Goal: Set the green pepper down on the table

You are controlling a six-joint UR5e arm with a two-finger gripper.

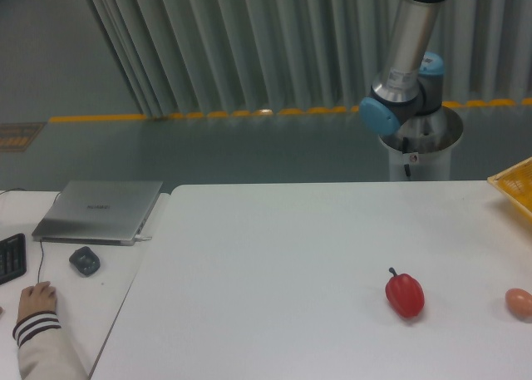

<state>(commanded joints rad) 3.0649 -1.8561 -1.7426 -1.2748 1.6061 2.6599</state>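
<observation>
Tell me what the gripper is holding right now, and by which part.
Cannot be told. The gripper is out of the frame; only the arm shows, behind the table. No green pepper is in view. The red pepper lies free on the table.

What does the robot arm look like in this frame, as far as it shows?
The arm is a brushed silver tube with light-blue joint caps and dark-grey joint housings, on a silvery cylindrical pedestal bearing a small red-and-white sticker. The gripper is outside the picture.

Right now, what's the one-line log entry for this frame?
arm: upright behind table, gripper out of frame | green pepper: not visible | table: red pepper, egg near right edge | task: not done
</observation>
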